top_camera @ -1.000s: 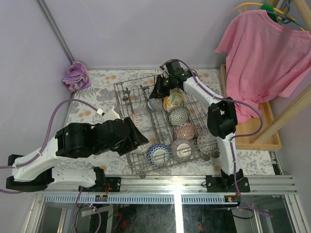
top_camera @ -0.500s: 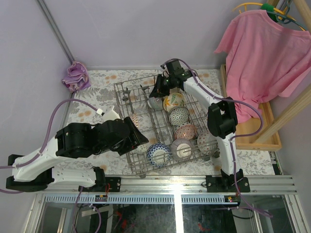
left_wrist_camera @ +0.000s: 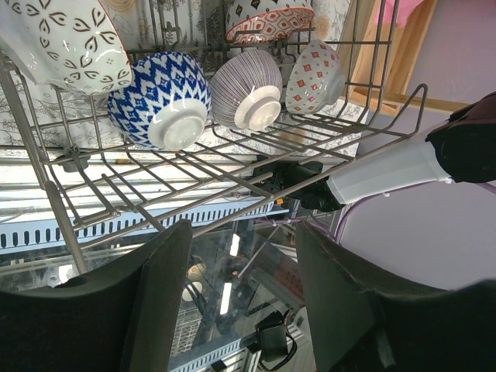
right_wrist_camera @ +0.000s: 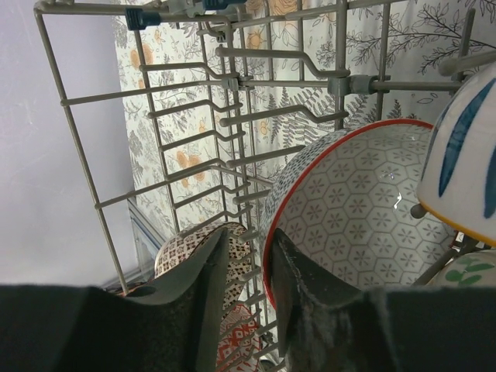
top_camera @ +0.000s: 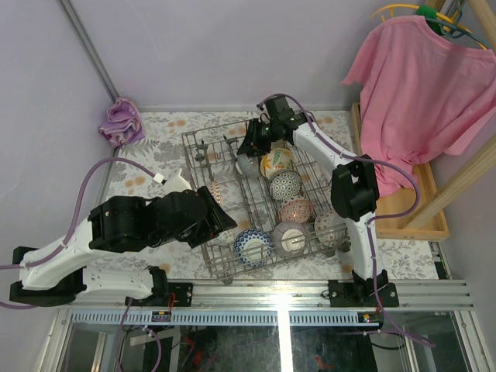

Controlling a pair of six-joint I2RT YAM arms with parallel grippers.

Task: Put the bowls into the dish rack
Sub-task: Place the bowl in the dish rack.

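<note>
The grey wire dish rack (top_camera: 203,138) stands mid-table with several patterned bowls (top_camera: 285,185) propped between its tines. At its far end my right gripper (top_camera: 252,147) reaches down over a red-rimmed hexagon-patterned bowl (right_wrist_camera: 364,209). That gripper (right_wrist_camera: 248,263) is open and straddles the rim: one finger is inside the bowl, the other stands clear outside. My left gripper (top_camera: 221,221) hovers at the rack's near left corner. It (left_wrist_camera: 244,256) is open and empty. Past it I see a blue bowl (left_wrist_camera: 167,101), a striped bowl (left_wrist_camera: 248,89) and a red-diamond bowl (left_wrist_camera: 314,74).
A purple cloth (top_camera: 120,122) lies at the back left of the floral tablecloth. A pink shirt (top_camera: 418,85) hangs at the right over a wooden tray (top_camera: 418,221). A brown-checked bowl (right_wrist_camera: 186,248) leans in the rack beside the right fingers.
The right gripper's jaws have parted from the red-rimmed bowl's rim, and the bowl now rests among the tines. The left arm has not moved.
</note>
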